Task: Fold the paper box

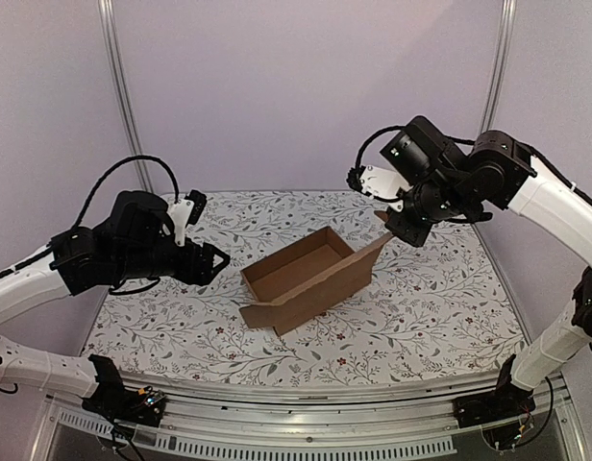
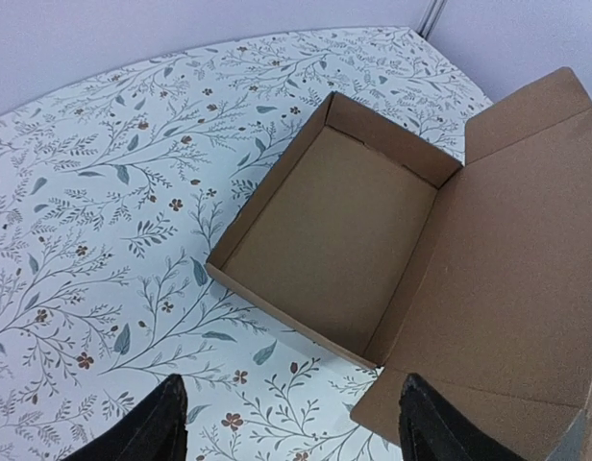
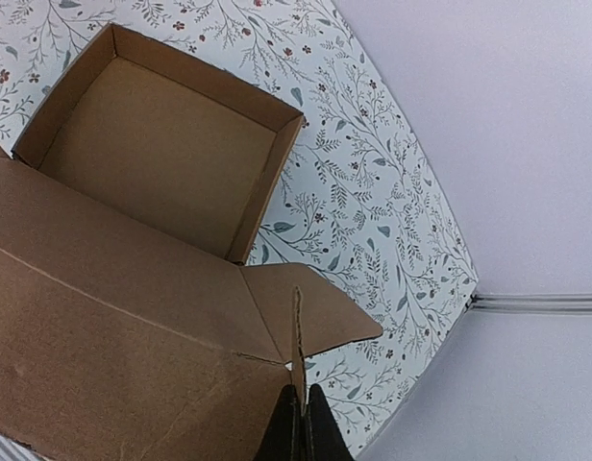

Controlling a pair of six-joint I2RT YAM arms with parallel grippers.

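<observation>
The paper box [image 1: 310,274] is plain brown cardboard and sits mid-table, its shallow tray walls standing up. Its lid slopes upward to the right. My right gripper [image 1: 387,223] is shut on a thin flap at the lid's far corner and holds that side off the table. In the right wrist view the flap [image 3: 298,336] stands edge-on between the closed fingers of the right gripper [image 3: 302,399], with the paper box [image 3: 152,163] and its tray beyond. My left gripper [image 1: 219,259] hovers left of the box, open and holding nothing. The left wrist view shows the left gripper [image 2: 291,389] wide apart above the tablecloth, beside the paper box [image 2: 334,230].
The floral tablecloth [image 1: 440,288] covers the table around the box. A metal rail [image 1: 306,437] runs along the near edge between the arm bases. Two upright frame posts [image 1: 123,96] stand at the back corners in front of pale walls.
</observation>
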